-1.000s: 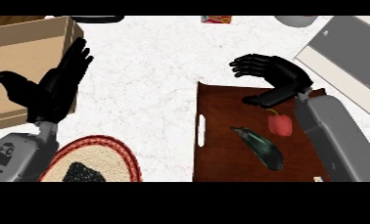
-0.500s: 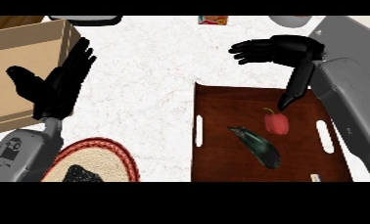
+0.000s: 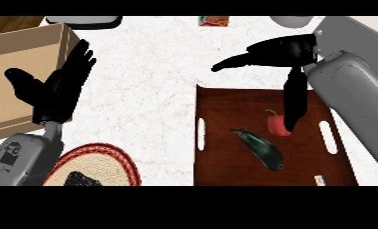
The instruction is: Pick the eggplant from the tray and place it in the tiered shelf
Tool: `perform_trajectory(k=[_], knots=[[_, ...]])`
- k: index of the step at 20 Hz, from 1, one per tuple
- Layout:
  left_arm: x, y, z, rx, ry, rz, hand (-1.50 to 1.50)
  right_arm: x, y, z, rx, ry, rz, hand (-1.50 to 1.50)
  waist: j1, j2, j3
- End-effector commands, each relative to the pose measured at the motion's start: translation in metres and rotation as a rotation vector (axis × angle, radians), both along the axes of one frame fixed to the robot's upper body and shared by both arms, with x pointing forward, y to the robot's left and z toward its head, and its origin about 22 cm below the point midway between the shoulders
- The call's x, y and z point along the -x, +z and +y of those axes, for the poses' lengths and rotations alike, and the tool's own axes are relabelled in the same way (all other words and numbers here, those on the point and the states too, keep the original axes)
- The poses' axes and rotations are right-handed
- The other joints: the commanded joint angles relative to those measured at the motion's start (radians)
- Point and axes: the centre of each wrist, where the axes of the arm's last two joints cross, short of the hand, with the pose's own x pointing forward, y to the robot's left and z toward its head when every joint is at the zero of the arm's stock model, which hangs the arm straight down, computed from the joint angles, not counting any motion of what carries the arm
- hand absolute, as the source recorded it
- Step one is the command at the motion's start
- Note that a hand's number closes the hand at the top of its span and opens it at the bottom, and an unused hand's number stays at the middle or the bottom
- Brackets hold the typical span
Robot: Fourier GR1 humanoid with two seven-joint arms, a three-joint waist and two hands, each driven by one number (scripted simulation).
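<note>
Near the table's right edge lies the tray. The eggplant rests about in its middle, slanted, just beside a red pepper. The right hand hangs above the tray's far edge. Its fingers are straight and apart, most pointing to the left and one hanging down over the pepper, and they hold nothing. I judge that it is held there in order to come down on the eggplant from above; the grasp is not yet begun.

The left hand rests open near the table's left edge, fingers up and apart, out of the way. Beside it stands a tan, box-like thing that I take for the shelf, where the eggplant must go. It is cut off at the side, so its tiers cannot be seen.

The hanging finger covers part of the pepper. At the near left corner a woven mat with something dark on it is cut off. The small things along the far edge are hard to identify.
</note>
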Motion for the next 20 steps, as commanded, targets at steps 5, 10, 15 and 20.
perform_trajectory(k=[5,10,15,20], knots=[[0.0,0.01,0.021,0.002,0.002,-0.001,0.0,0.042,-0.052,0.022,0.144,0.074,-0.103,-1.5,-0.008,0.003,0.0],[0.018,-0.018,0.008,-0.003,0.001,0.009,0.0,0.066,-0.061,0.034,0.298,0.114,-0.188,-1.5,-0.014,-0.001,-0.001],[-0.004,0.004,0.007,-0.006,0.003,0.009,0.0,0.057,-0.067,0.031,0.36,0.12,-0.245,-1.5,-0.009,0.003,-0.001],[0.002,0.002,0.007,-0.004,-0.009,-0.012,0.0,0.067,-0.069,0.037,0.403,0.139,-0.262,-1.5,-0.009,0.002,-0.001]])
